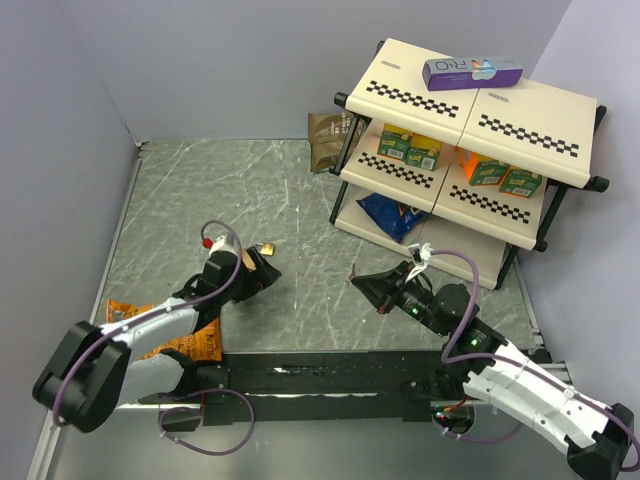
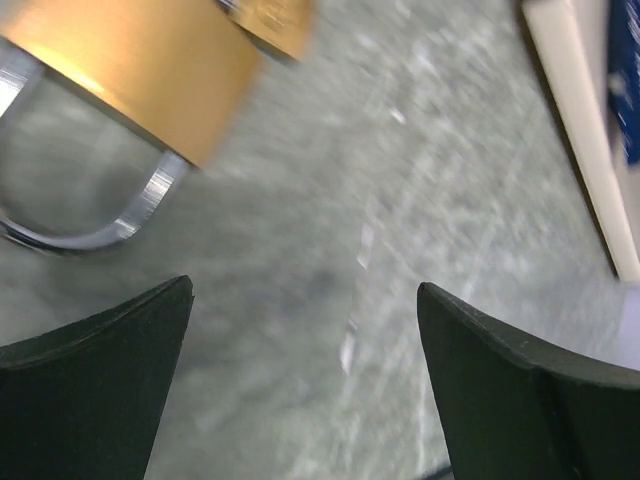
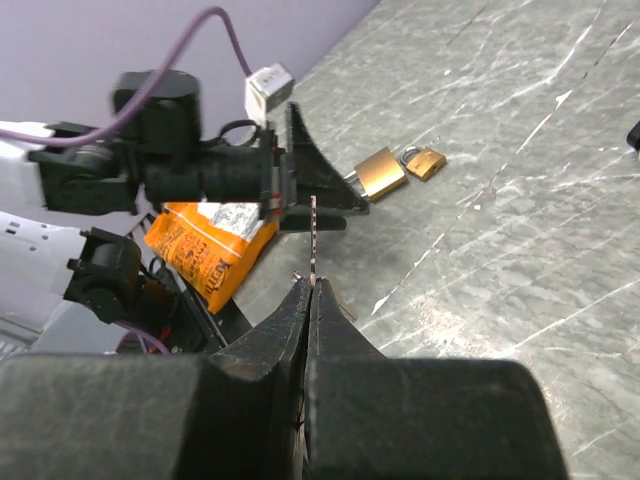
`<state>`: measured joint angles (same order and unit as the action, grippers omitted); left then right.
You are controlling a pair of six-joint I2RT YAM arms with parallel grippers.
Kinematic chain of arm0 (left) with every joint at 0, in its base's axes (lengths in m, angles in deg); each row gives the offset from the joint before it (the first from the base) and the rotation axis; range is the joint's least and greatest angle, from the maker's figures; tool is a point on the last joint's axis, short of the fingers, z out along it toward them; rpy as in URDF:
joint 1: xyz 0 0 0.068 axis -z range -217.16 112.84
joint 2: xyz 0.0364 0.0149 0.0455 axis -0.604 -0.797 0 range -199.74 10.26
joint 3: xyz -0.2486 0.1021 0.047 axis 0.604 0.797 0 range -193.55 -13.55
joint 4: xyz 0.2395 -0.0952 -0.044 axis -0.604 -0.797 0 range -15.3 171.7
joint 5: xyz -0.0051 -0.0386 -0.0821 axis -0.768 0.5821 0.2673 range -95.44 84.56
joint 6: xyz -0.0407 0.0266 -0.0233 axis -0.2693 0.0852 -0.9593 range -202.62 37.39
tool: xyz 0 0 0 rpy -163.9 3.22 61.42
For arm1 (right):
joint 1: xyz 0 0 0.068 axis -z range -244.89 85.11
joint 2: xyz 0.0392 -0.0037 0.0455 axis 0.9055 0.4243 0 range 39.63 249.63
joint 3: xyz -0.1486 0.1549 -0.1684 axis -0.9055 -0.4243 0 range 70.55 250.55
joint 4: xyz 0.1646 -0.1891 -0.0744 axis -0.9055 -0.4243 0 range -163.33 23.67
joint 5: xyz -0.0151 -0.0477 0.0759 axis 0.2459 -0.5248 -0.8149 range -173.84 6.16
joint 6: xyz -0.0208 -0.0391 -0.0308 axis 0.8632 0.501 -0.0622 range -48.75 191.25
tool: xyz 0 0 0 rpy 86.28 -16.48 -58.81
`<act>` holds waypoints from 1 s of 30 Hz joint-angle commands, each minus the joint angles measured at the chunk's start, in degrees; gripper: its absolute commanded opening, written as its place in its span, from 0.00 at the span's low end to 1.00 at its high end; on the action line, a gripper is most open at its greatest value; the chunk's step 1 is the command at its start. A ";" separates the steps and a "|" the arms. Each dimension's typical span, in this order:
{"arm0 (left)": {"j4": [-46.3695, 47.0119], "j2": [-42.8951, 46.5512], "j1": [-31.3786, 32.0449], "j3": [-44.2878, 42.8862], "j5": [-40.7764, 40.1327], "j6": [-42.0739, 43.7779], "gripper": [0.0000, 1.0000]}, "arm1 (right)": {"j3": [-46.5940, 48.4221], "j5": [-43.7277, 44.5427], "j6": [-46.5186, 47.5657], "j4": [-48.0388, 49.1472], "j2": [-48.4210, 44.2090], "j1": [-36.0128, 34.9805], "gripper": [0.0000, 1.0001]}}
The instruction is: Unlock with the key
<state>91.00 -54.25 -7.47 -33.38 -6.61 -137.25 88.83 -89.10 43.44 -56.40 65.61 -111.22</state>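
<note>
A: Where is the key (image 3: 313,235)?
B: Pinched edge-on between the clenched tips of the right gripper (image 3: 311,288), projecting beyond them.
A: And the left gripper (image 2: 305,295)?
B: Spread wide, holding nothing; brass padlock (image 2: 130,70) lies just beyond its fingers.

The key (image 3: 313,235) is being gripped between the closed fingers of the right tool (image 3: 310,292). It is being presented edge-on as a thin, pale metal strip, projecting straight beyond the fingertips and being carried clear of the table (image 3: 520,200). Its head is being hidden inside the grip.

The brass padlock (image 3: 380,172) is being recorded as lying flat on the grey marbled table, well apart from the key and not being touched by it. Its silver shackle (image 2: 140,205) is being seen curving out from the body. A smaller brass padlock (image 3: 427,161) is being noted just beside it.
</note>
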 commanded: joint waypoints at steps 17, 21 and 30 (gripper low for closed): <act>4.32 -15.98 -11.41 -8.02 -4.29 10.33 1.00 | -0.26 0.42 -1.10 -0.70 -0.31 0.27 0.00; 6.78 -20.12 -11.41 -11.36 -1.65 11.65 0.99 | -0.44 1.12 -1.19 -1.85 -0.58 0.27 0.00; 6.00 -27.77 -11.41 -17.60 -2.17 14.38 0.99 | -1.23 2.36 -1.63 -4.83 -2.42 0.18 0.00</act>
<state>99.43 -79.17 -18.85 -49.23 -8.55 -125.18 88.70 -87.79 42.52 -60.49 64.41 -111.15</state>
